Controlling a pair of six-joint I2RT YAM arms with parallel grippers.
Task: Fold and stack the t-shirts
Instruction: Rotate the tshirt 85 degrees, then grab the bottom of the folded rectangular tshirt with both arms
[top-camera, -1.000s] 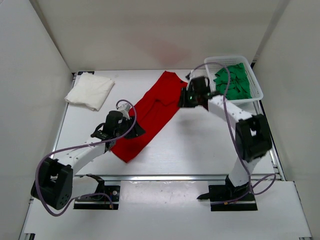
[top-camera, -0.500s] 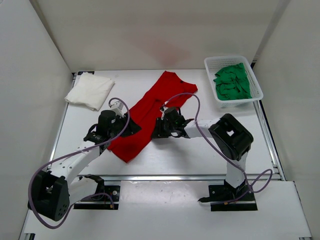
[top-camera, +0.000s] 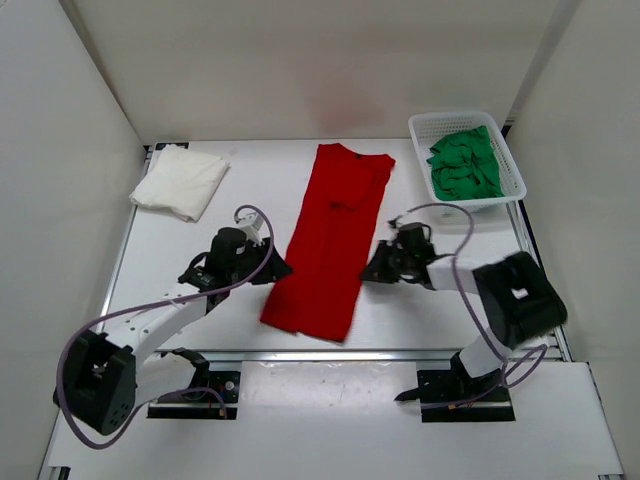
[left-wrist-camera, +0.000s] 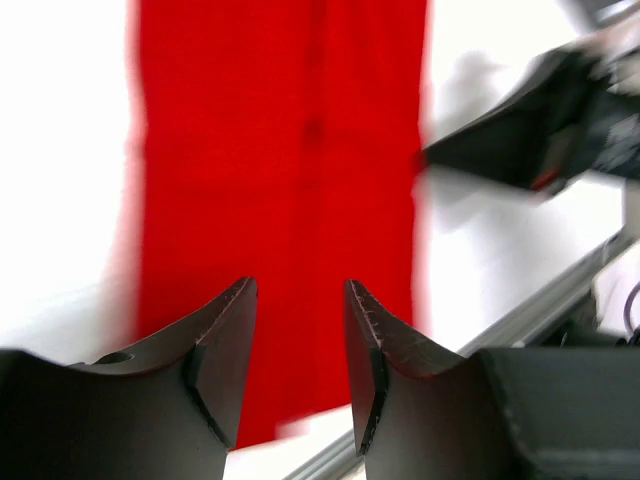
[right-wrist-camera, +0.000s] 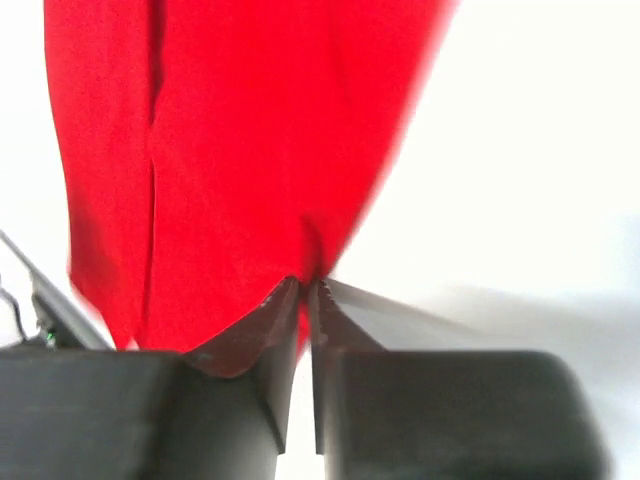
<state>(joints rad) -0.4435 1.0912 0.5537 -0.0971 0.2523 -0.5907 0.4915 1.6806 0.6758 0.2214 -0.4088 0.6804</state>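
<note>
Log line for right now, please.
red t-shirt: flat strip, mid-table | right tool: shut on its edge | left tool: open at opposite edge | white t-shirt: folded, far left | green t-shirt: in basket

A white table sits inside a plain box. White walls stand at 9, 12 and 3 o'clock. A shiny metal rail runs along the table's edge at 6 o'clock. The light is bright and even.

The red t-shirt has swung out of its slant into a straighter strip, its near end dragged toward the basket side. The right gripper, beside the basket a second ago, has dropped well away from it and pinched the shirt's basket-side edge.
</note>
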